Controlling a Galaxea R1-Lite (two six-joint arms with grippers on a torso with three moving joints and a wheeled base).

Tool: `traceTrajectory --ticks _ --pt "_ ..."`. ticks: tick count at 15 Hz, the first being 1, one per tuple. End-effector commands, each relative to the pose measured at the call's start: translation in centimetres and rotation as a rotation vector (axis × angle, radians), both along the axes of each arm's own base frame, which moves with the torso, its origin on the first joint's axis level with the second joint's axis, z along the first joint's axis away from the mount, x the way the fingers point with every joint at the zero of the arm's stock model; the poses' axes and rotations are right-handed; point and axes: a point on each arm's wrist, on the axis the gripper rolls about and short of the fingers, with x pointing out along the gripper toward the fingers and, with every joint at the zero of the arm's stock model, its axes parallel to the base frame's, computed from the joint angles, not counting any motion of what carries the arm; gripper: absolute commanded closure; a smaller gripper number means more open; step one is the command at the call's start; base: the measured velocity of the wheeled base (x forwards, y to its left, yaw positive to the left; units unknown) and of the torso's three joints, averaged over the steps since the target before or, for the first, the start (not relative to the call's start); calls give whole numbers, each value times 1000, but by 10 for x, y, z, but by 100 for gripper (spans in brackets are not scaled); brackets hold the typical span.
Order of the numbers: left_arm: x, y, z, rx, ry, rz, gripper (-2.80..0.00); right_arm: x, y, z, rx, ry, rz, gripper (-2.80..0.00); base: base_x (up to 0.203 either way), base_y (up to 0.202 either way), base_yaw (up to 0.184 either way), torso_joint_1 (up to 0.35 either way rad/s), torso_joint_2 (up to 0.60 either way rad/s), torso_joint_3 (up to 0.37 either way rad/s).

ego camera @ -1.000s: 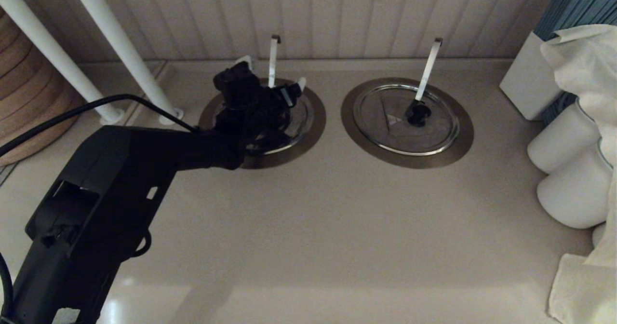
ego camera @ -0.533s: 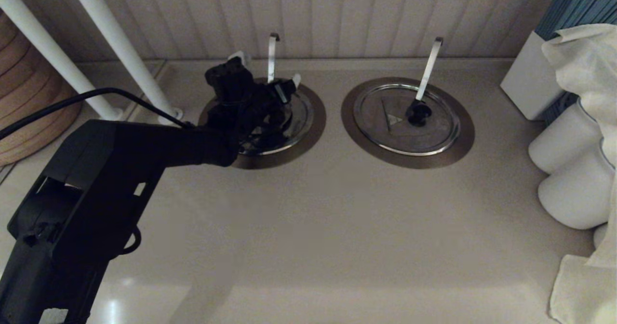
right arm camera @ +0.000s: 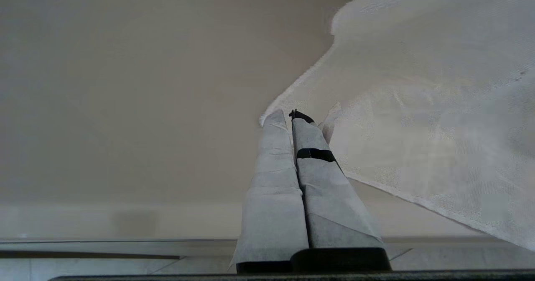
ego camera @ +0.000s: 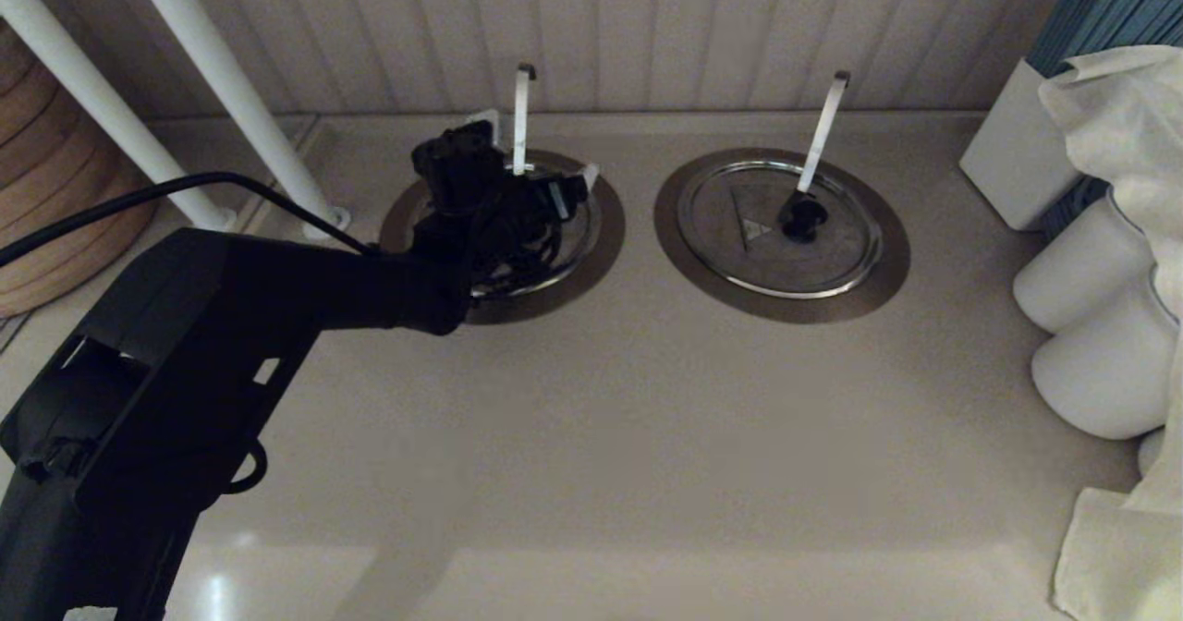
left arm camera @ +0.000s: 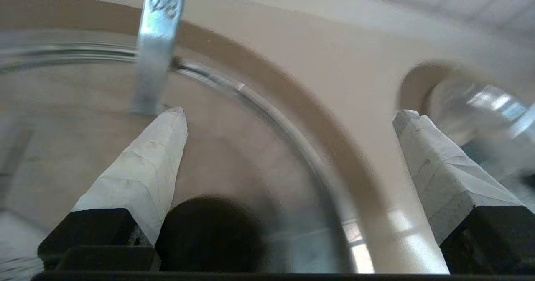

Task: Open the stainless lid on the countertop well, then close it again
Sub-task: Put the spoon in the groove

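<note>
**Left gripper over the lid, jaws wide, nothing held**

The lid [ego camera: 564,233] lies flat and seated in the well [ego camera: 605,233], the left of two steel-ringed openings in the counter [ego camera: 591,418]; a twin lid [ego camera: 739,251] covers the other. A slim hooked handle [ego camera: 522,117] rises through a notch at the lid's far edge. The left gripper [ego camera: 536,164] hangs just above the lid with its fingers [left arm camera: 142,168] spread far apart; in the left wrist view the black knob [left arm camera: 209,231] sits low between them, beside one finger and not yet enclosed. The right gripper [right arm camera: 292,122] is parked beside a white cloth [right arm camera: 418,105], fingers pressed together and empty.

Handling, as judged: a rigid steel disc, probably light to moderate in weight, with a smooth face and thin rim that offer poor purchase. The knob is the sensible hold, being raised, narrow and central. A straight lift should keep the notch from catching the handle. A grip set off centre might tilt the disc or let it slip and clatter.
</note>
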Motion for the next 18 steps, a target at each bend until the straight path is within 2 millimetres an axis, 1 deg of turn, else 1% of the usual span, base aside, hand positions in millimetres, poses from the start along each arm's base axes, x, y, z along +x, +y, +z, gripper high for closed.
traceTrajectory --ticks 1,3,6,7,9,10,12,13,14,15,17,18 --pt "-2 0 -2 21 -24 4 -280 0 0 0 0 -1 0 0 0 0 0 0 0 0" --pt "-1 -1 -3 19 -31 3 -280 0 0 0 0 -1 2 0 0 0 0 0 0 0" --pt "-3 0 2 13 -40 3 -280 0 0 0 0 -1 0 0 0 0 0 0 0 0" --pt "-4 5 9 6 -53 12 -280 0 0 0 0 -1 0 0 0 0 0 0 0 0" --pt "2 15 19 -18 -82 37 -280 0 0 0 0 -1 0 0 0 0 0 0 0 0" --pt "6 21 24 -50 -92 54 -280 0 0 0 0 -1 2 0 0 0 0 0 0 0" --pt "6 31 33 -101 -88 76 -280 0 0 0 0 -1 0 0 0 0 0 0 0 0" --pt "5 39 40 -104 -86 88 -280 0 0 0 0 -1 0 0 0 0 0 0 0 0" --pt "0 50 52 -107 -84 101 -280 0 0 0 0 -2 1 0 0 0 0 0 0 0" --pt "-4 57 58 -97 -54 111 -280 0 0 0 0 -1 0 0 0 0 0 0 0 0" --pt "-13 65 65 -92 -9 109 -280 0 0 0 0 -2 0 0 0 0 0 0 0 0" --pt "-15 67 65 -94 4 89 -280 0 0 0 -1 -2 2 0 0 0 0 0 0 0"
